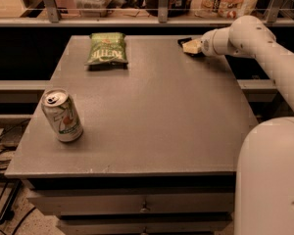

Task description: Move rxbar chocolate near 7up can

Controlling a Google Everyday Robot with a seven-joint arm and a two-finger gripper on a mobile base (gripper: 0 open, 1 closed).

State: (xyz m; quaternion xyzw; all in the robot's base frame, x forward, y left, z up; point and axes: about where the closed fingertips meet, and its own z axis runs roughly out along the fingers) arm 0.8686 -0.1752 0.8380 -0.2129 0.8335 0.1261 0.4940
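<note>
The 7up can (pixel 62 115) stands upright near the table's front left edge, silver-white with a green base and a pull-tab top. The rxbar chocolate (pixel 183 41) shows only as a small black sliver at the far right back of the table, mostly hidden under my gripper. My gripper (pixel 192 47) is low over the bar at the table surface, reaching in from the right on the white arm (pixel 250 40). The can is far from the bar, across the table diagonally.
A green chip bag (pixel 107 48) lies flat at the back left of the grey table (pixel 157 116). A shelf rail with containers (pixel 161 4) runs behind the table. The robot's white body (pixel 272 180) fills the front right. Drawers sit below the table front.
</note>
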